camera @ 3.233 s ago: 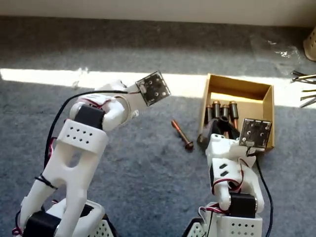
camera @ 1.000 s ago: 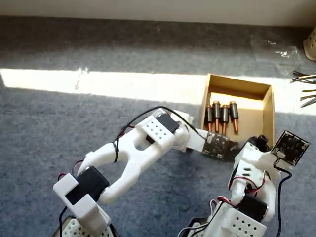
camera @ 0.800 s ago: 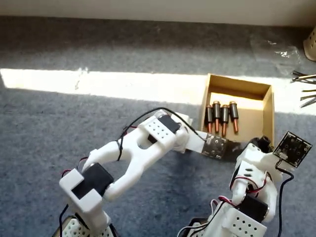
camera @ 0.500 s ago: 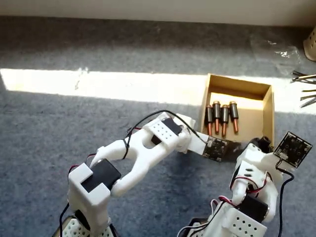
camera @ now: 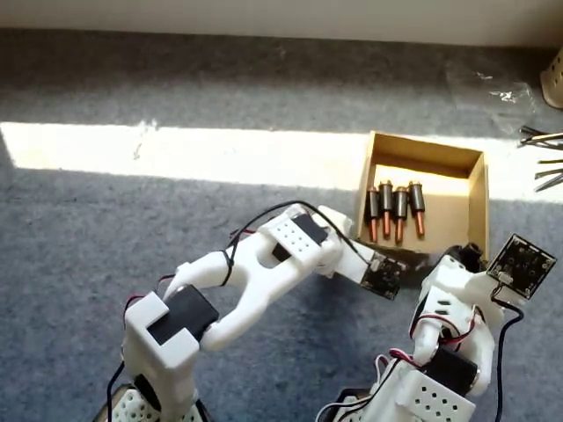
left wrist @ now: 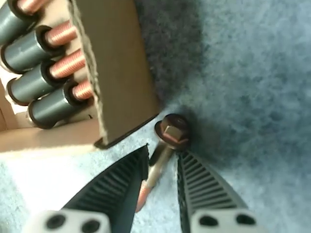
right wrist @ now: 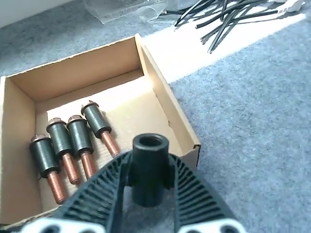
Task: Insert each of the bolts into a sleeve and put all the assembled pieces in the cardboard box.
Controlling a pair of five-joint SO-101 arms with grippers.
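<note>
From the high view, we see the left arm (camera: pixel 255 272) stretched across the grey carpeted table (camera: pixel 176 220), its wrist down at the near left corner of the cardboard box (camera: pixel 480 189). Three seconds ago it was raised well to the left, and a lone bolt lay free on the table beside that corner. The right arm (camera: pixel 444 303), which then hung over the box's near edge, has drawn back to just outside the box's near right corner. Four assembled pieces (camera: pixel 394 207) lie side by side near the box's left wall. From the left wrist view, we see the left gripper (left wrist: pixel 163 158) lowered over the bolt (left wrist: pixel 171 130), whose hexagonal head lies just off the box corner. The jaws stand only narrowly apart astride the shank, one ribbed pad against it and a sliver of gap at the other, so we judge the bolt not yet clamped. From the right wrist view, we see the right gripper (right wrist: pixel 148 162) closed on a black sleeve (right wrist: pixel 148 144), held upright with its bore facing the camera, just outside the box's near edge. We take this to be the last bolt: once gripped and lifted, it can go into the waiting sleeve.
</note>
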